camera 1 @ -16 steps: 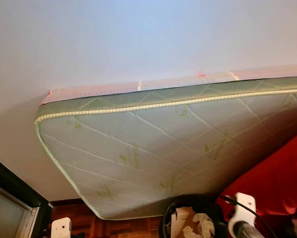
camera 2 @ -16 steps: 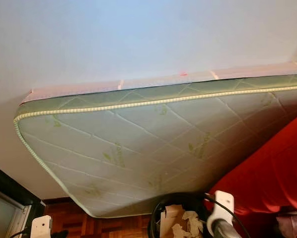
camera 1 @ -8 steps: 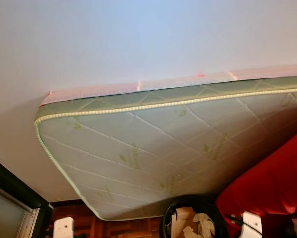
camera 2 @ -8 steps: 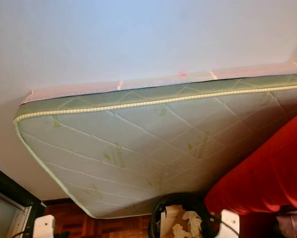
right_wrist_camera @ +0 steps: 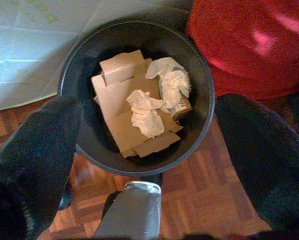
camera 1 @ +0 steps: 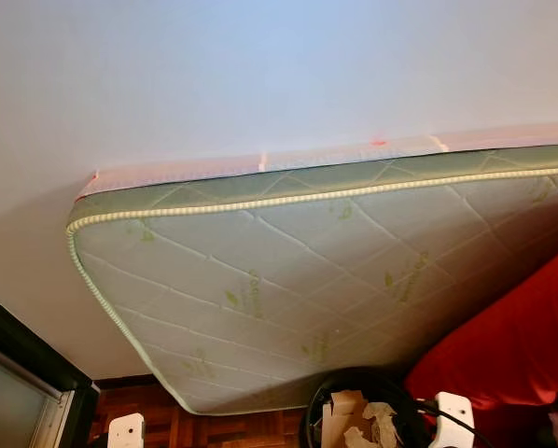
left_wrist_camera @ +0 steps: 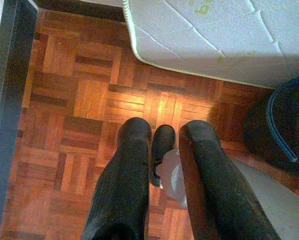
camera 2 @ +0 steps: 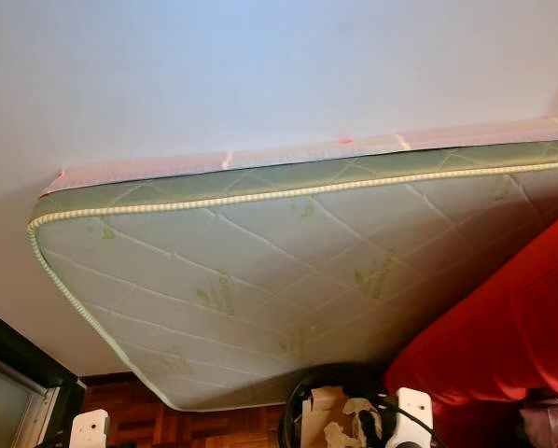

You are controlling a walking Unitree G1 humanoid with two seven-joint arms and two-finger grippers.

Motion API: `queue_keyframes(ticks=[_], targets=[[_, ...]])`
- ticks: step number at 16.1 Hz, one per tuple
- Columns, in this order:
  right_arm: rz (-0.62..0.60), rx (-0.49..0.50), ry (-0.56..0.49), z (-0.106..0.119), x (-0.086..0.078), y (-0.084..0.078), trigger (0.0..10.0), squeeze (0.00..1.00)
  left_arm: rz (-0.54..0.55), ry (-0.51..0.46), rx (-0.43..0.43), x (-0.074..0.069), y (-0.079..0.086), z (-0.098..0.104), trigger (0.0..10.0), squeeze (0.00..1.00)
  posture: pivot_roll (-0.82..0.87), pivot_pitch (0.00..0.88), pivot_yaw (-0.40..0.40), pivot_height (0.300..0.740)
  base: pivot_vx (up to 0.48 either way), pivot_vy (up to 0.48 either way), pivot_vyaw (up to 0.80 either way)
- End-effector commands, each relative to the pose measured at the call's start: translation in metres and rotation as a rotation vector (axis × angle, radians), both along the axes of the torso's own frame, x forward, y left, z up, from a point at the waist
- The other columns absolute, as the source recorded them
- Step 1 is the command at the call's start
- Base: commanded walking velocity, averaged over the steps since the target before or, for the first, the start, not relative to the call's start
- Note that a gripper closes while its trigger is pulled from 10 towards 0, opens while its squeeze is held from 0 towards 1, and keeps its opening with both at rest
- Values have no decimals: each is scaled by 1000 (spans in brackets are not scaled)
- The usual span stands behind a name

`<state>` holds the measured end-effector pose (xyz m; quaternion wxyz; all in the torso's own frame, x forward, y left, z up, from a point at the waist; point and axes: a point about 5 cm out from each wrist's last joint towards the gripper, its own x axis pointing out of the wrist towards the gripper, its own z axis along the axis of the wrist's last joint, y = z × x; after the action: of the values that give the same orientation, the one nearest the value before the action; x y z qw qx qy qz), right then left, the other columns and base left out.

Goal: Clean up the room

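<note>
While the right claw (right_wrist_camera: pixel 144 150) hangs wide open and empty over the black bin (right_wrist_camera: pixel 199 115), the crumpled paper (right_wrist_camera: pixel 162 95) and cardboard (right_wrist_camera: pixel 119 120) lie inside it. Left claw (left_wrist_camera: pixel 162 150) hangs slightly parted, empty, over the parquet floor (left_wrist_camera: pixel 79 100) near the mattress (left_wrist_camera: pixel 209 35) corner. Judgement: drop looks done, so lift clear of the rim.

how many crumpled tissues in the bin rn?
2: one crumpled tissue near the black bin rim by the red cushion, another at centre on the cardboard. More may lie underneath.

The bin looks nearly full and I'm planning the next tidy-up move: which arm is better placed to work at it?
The right one. Its tool hangs open directly above the black bin of cardboard and crumpled tissue. The left tool hangs over bare parquet floor, off to the bin's side.
</note>
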<state>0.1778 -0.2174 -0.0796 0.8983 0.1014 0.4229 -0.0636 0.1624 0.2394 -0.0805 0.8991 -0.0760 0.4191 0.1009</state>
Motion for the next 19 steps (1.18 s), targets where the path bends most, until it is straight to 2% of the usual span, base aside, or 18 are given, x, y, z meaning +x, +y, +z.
queue_keyframes(ticks=[1, 2, 3, 6, 13, 19], targets=[[12, 3, 8, -1, -1, 2, 10000, 0, 2, 36, 9, -7, 4, -3, 10000, 0, 88, 0, 23, 740, 0, 0, 0], [217, -61, 60, -6, -7, 16, 10000, 0, 4, 40, 11, -8, 3, -3, 10000, 0, 88, 0, 25, 740, 0, 0, 0], [291, -61, 58, -7, -7, 22, 10000, 0, 5, 41, 11, -8, 3, -3, 10000, 0, 93, 0, 25, 740, 0, 0, 0], [246, -21, 41, -6, -5, 23, 10000, 0, 4, 35, 12, -6, 3, -2, 10000, 0, 80, 0, 28, 740, 0, 0, 0], [25, -8, 32, -4, -4, 8, 10000, 0, 12, 33, 9, -6, 3, -3, 10000, 0, 89, 0, 23, 740, 0, 0, 0], [-21, -3, 32, -4, -5, 4, 10000, 0, 12, 36, 5, -7, 1, -3, 10000, 0, 81, 0, 19, 740, 0, 0, 0]])
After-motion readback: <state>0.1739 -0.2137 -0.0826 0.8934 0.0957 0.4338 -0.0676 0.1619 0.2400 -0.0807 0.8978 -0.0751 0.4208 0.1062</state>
